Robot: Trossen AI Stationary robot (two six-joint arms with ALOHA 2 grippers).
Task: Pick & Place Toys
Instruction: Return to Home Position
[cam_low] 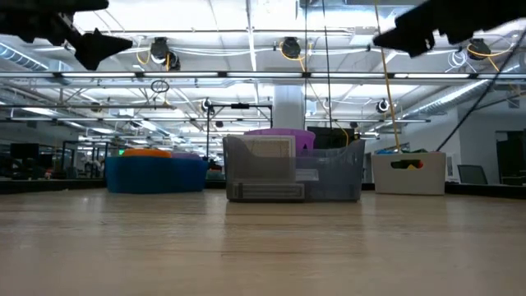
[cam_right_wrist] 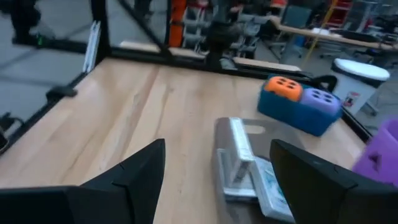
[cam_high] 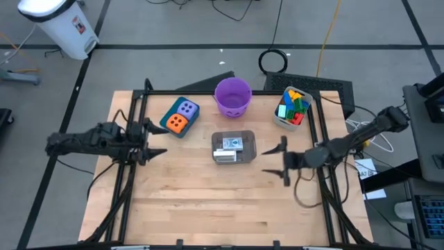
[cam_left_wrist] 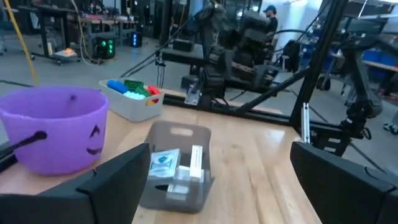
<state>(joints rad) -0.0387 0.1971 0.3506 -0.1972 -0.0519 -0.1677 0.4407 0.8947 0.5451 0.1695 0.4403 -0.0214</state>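
The orange die and purple die sat in the blue bin at 11 o'clock on the table. The left gripper at 9 o'clock and the right gripper at 3 o'clock hung wide open, holding nothing. I think the arms only had to go home next, with nothing to grab.

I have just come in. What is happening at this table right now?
Nothing is being handled. The left gripper and the right gripper hang open and empty above the table, one at each side. The orange die and purple die lie in the blue bin, back left. A clear tub with white cards stands in the middle, a purple bucket behind it, a white tub of coloured blocks back right.
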